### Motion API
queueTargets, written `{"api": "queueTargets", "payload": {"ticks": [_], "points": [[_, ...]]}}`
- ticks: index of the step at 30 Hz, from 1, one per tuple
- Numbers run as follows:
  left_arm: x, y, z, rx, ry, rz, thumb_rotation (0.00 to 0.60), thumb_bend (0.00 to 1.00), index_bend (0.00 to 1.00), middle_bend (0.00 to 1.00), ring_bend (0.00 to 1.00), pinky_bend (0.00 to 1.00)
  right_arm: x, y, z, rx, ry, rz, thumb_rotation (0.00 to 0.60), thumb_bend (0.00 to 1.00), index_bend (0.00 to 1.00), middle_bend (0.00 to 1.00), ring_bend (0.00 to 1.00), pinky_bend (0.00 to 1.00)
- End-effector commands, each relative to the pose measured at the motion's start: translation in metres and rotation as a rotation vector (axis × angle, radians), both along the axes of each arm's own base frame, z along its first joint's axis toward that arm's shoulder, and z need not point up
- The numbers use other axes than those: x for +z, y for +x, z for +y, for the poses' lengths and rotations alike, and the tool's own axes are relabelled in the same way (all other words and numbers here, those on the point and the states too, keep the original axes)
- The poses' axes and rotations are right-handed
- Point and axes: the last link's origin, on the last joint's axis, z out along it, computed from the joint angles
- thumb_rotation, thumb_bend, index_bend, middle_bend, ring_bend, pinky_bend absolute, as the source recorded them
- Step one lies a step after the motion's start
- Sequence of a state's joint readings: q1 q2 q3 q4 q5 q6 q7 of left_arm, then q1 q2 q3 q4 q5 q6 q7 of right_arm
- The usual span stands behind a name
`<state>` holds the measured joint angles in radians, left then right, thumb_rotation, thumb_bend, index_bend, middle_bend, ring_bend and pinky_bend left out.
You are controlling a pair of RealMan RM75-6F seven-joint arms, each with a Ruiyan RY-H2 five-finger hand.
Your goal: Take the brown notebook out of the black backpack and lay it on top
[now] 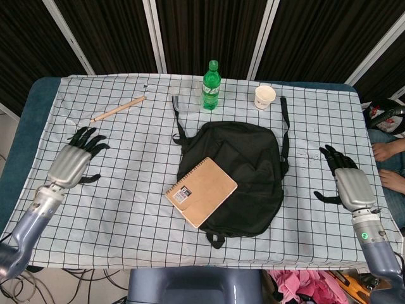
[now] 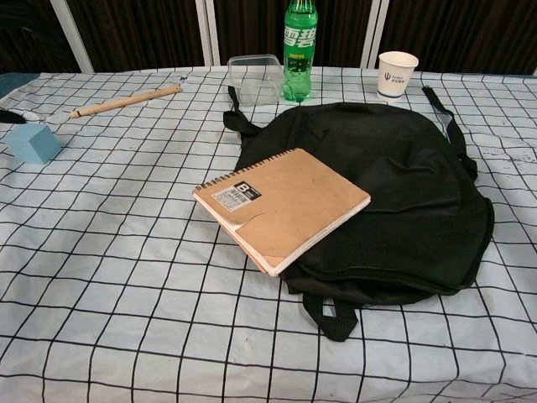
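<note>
The brown notebook (image 1: 201, 191) is lying closed on the black backpack (image 1: 250, 166), at about eight o'clock on the bag, its lower corner overhanging the checked surface (image 1: 126, 209). Both hands are holding nothing, fingers spread wide: the left hand (image 1: 71, 163) at nine o'clock, the right hand (image 1: 349, 185) at three, well apart from the bag, which suggests the placement is done.

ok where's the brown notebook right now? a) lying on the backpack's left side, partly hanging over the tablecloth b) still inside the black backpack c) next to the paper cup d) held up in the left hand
a: the brown notebook lies flat on the left part of the black backpack, its corner jutting over the checked tablecloth. Both the left hand and right hand are away from it, holding nothing.
</note>
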<state>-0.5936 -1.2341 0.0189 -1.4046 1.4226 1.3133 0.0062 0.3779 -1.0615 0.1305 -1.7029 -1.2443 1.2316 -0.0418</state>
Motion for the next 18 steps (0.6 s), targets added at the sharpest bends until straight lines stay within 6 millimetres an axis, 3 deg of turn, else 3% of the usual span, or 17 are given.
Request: {"api": "queueTargets", "payload": {"ticks": [1,2,8,14,18], "points": [[0.041,-0.052,-0.079,0.237,0.109,-0.028,0.6,0.05,0.26,0.16,0.0,0.0,-0.008,-0.018,0.032,0.026,-0.051,0.13,0.6,0.13,0.02,0.01,0.07,0.12],[0.049,-0.058,-0.101,0.292,0.132,-0.061,0.6,0.05,0.26,0.15,0.0,0.0,-0.011,-0.021,0.046,0.04,-0.076,0.168,0.6,0.13,0.02,0.01,0.07,0.12],[0.061,-0.074,-0.14,0.37,0.182,-0.109,0.6,0.05,0.25,0.13,0.0,0.0,-0.022,-0.03,0.086,0.052,-0.137,0.264,0.6,0.13,0.02,0.01,0.04,0.12],[0.057,-0.089,-0.153,0.417,0.2,-0.144,0.6,0.04,0.24,0.1,0.0,0.0,-0.026,-0.035,0.119,0.047,-0.188,0.273,0.6,0.13,0.02,0.0,0.03,0.11],[0.06,-0.085,-0.15,0.345,0.215,-0.15,0.6,0.04,0.23,0.09,0.0,0.0,-0.024,-0.036,0.124,0.053,-0.176,0.271,0.6,0.13,0.01,0.0,0.03,0.1]]}}
